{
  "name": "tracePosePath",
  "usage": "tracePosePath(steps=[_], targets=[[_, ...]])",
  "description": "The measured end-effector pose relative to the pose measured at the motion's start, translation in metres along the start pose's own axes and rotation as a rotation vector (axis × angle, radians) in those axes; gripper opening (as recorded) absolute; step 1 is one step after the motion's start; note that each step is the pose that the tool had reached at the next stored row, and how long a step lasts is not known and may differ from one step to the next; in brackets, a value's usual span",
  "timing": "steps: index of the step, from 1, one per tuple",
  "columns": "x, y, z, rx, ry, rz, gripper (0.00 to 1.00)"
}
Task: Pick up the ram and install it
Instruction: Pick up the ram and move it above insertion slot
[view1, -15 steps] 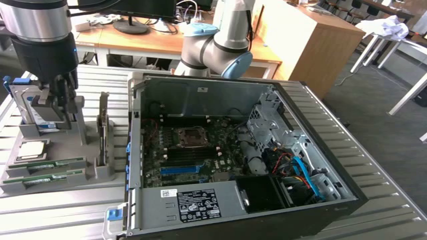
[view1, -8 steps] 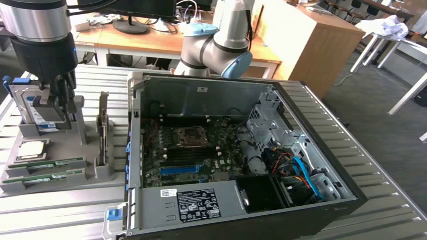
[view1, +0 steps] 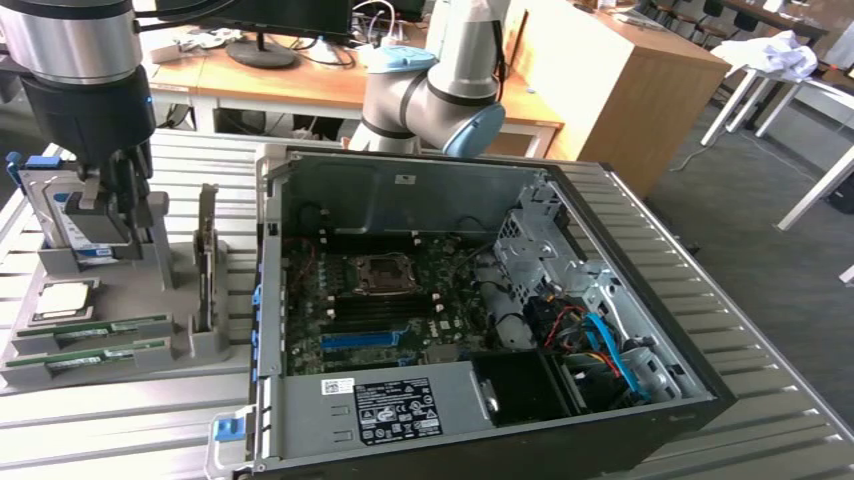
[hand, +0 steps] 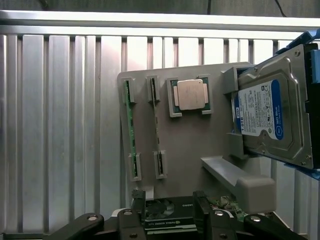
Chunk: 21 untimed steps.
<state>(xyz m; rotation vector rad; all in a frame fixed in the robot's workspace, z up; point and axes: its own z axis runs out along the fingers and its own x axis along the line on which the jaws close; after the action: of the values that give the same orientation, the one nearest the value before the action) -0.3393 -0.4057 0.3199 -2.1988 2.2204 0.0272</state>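
Observation:
Two ram sticks, thin green boards, stand on edge in slots of the grey holder (view1: 174, 345) at the exterior view's left; one is ram (view1: 104, 329) (hand: 131, 125), the other ram (view1: 94, 356) (hand: 156, 131). My gripper (view1: 118, 195) (hand: 170, 205) hangs above the far part of the holder, over the hard drive and the upright graphics card and well apart from the ram. Its fingers (hand: 138, 199) are open with nothing held between them. The open computer case (view1: 400, 170) lies beside the holder, with its motherboard (view1: 387, 300) exposed.
The holder also carries a square silver processor (view1: 64, 300) (hand: 191, 94), a blue-labelled hard drive (view1: 67, 215) (hand: 267, 117) and an upright graphics card (view1: 207, 255) (hand: 165, 210). All of it rests on a ribbed metal table (view1: 134, 430). A second robot arm (view1: 441, 90) rises behind the case.

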Motion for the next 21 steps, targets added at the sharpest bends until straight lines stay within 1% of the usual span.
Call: tracePosePath(steps=[2,21], targets=[[0.0000,0.0000,0.0031,0.0001,0.0007,0.000,0.50],[0.0014,0.0016,0.0071,0.0000,0.0008,0.000,0.50]])
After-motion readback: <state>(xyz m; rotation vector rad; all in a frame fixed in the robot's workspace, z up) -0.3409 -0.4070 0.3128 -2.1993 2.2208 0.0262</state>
